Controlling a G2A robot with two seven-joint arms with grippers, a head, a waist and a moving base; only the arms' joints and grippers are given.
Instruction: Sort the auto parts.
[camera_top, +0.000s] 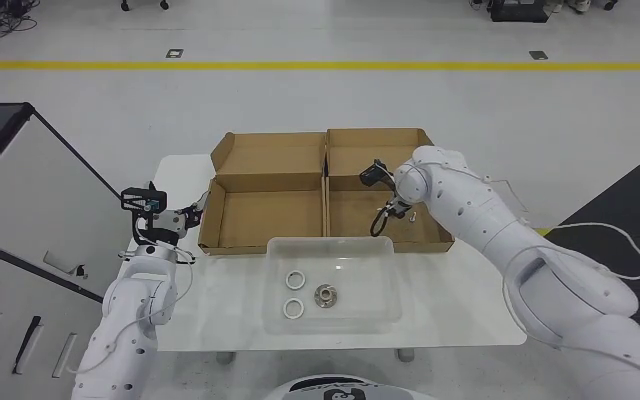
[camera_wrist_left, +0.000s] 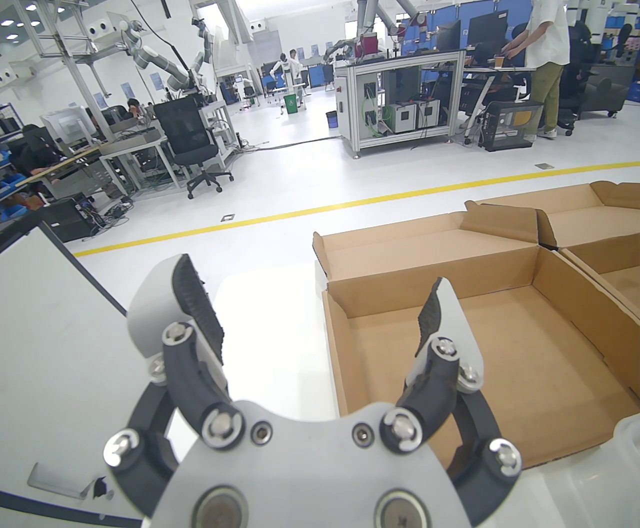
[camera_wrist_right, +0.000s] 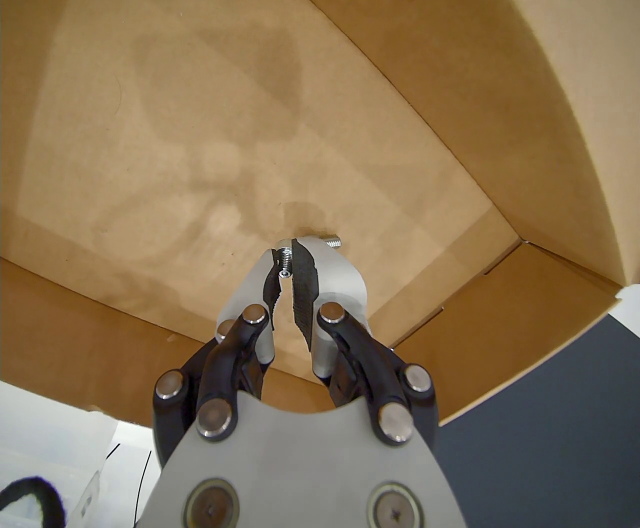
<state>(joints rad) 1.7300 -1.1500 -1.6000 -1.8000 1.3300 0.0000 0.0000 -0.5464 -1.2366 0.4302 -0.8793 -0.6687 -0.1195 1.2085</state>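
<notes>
Table (camera_top: 445, 305): box (camera_wrist_right: 500, 100) walls ring right gripper's (camera_wrist_right: 287, 251) apparent bolt (camera_wrist_right: 333, 243).

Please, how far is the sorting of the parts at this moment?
Done: one bolt already lies in the right box. In hand: the right gripper is shut on a bolt, low inside the right box. Left to do: two white rings and a metal disc lie in the clear tray; the left gripper is open beside the left box.

L gripper (camera_wrist_left: 312, 277), jaws wide apart, just beside brown cardboard box (camera_wrist_left: 475, 360).
</notes>
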